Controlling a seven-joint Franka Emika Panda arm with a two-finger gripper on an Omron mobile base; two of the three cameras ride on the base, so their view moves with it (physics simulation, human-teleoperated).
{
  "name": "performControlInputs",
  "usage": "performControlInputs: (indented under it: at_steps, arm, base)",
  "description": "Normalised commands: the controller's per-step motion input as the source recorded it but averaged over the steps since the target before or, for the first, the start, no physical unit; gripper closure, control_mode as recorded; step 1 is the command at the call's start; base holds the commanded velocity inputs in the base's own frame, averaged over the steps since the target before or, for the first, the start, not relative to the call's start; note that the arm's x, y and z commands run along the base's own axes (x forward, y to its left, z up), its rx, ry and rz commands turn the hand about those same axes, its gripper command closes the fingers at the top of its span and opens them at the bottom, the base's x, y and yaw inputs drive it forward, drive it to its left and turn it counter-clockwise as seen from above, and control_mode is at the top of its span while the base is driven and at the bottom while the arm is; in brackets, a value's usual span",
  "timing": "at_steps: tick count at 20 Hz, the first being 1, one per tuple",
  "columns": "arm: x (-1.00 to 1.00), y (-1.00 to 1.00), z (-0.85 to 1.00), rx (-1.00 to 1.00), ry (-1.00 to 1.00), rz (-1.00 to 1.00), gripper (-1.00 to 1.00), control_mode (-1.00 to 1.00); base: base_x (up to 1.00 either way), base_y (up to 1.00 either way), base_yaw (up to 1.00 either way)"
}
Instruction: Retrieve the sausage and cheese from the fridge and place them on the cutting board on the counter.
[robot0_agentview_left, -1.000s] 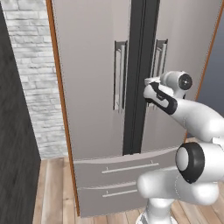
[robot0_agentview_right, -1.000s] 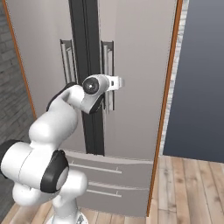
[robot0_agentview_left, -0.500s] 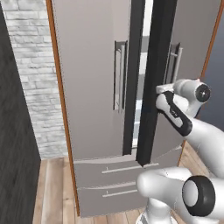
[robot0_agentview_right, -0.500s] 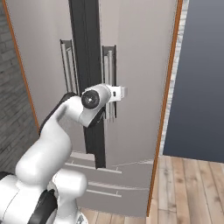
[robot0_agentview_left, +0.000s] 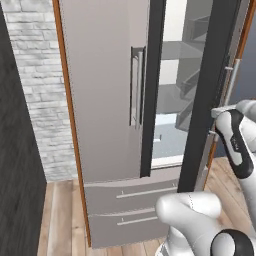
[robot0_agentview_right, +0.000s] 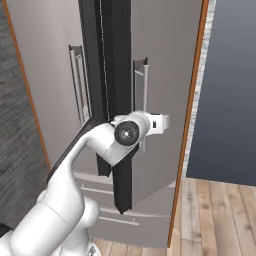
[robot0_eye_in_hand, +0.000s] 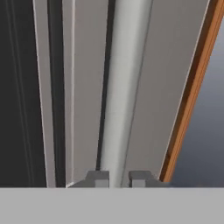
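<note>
The grey fridge (robot0_agentview_left: 105, 100) stands ahead with its left door closed. Its right door (robot0_agentview_right: 165, 75) is swung partly outward, dark edge toward me. My gripper (robot0_eye_in_hand: 116, 178) is shut on that door's vertical bar handle (robot0_eye_in_hand: 120, 87), with a fingertip on each side of the bar. From the right base the hand (robot0_agentview_right: 150, 125) sits on the handle (robot0_agentview_right: 145, 85) at mid height. Through the gap I see the white interior (robot0_agentview_left: 172, 75) and its shelves. The sausage, cheese, cutting board and counter are out of view.
A white brick wall (robot0_agentview_left: 35, 75) and a dark panel (robot0_agentview_left: 15, 175) flank the fridge on the left. A brown side panel (robot0_agentview_right: 192, 100) and a dark blue-grey wall (robot0_agentview_right: 230, 90) lie to the right. Two lower drawers (robot0_agentview_left: 135, 200) sit above the wooden floor (robot0_agentview_right: 220, 215).
The gripper closed on the right door's handle and pulled it back toward me. The door went from shut to swung partly open, exposing the interior.
</note>
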Motion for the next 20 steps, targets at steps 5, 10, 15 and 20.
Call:
performControlInputs:
  at_steps: [5,10,15,20]
  arm:
    - [-0.27,-0.79,0.0,0.0,0.04,0.05,1.0,-1.0]
    - [-0.53,0.09,0.0,-0.04,-0.05,0.1,-1.0,-1.0]
    - [-0.58,1.0,0.53,-0.2,-0.01,-0.19,-1.0,-1.0]
    - [-0.15,0.79,0.64,-0.17,0.29,-0.4,-1.0,-1.0]
  base:
    - [0.0,0.0,0.0]
    - [0.0,0.0,0.0]
    - [0.0,0.0,0.0]
    - [0.0,0.0,0.0]
